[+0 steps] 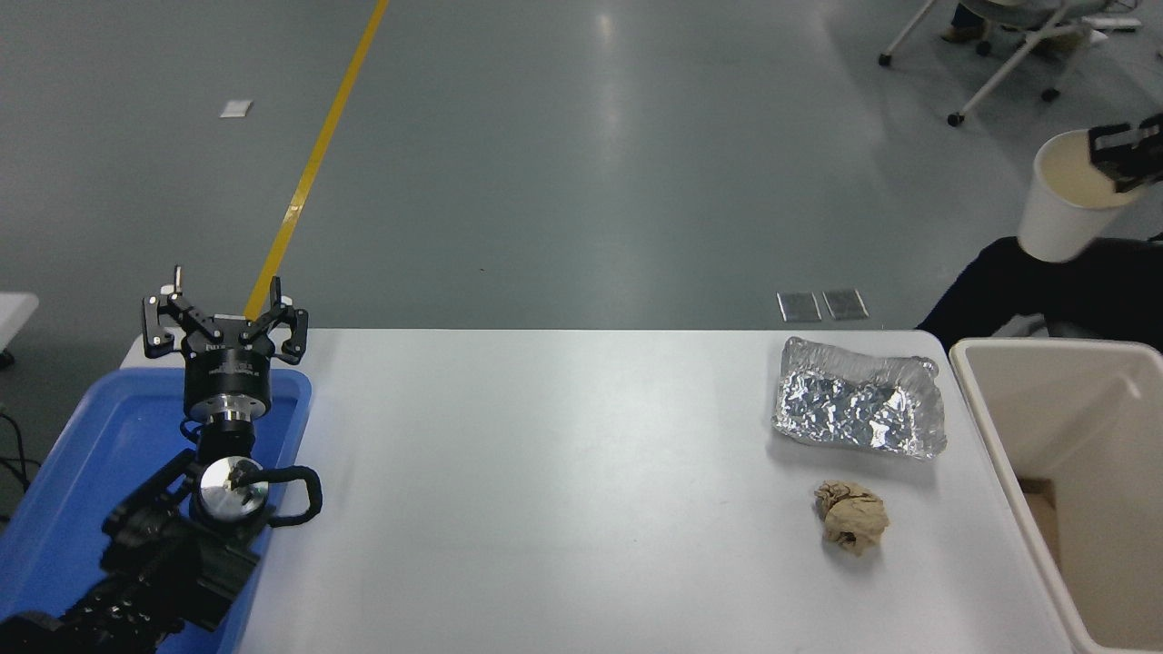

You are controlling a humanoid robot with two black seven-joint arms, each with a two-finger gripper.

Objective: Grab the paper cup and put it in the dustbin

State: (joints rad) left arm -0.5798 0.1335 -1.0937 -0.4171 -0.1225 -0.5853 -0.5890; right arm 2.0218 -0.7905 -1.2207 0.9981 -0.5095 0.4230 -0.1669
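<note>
Nearest to us, the left arm sat parked at the lower left, lying over the blue tray (82,472), and its left gripper (224,320) pointed away from us with the fingers spread wide and nothing between them. Across the white table (545,490), on the right side, we saw the crumpled brown paper ball (852,516) lying alone on the tabletop, near the dustbin (999,427) but not touching it. The dustbin, beige with a thick rim, stood against the table's right edge and ran off the picture at the bottom right; its mouth was open to us and its pale inner walls showed.

A little farther out we spotted the crinkled silver foil tray (859,411), resting flat near the table's far right corner, just beyond the paper ball and apart from it.

And up there, high at the right edge, we caught the paper cup (1065,204) clear of the table! It hung in the air above and beyond the dustbin's far end, tilted, with its cream inside turned towards us. The right gripper (1127,150) was pinched on the cup's rim, one black finger inside and one outside, and most of that arm was cut off by the picture's edge.

Farthest off, on the grey floor, we saw a yellow line (318,154) running away from us
</note>
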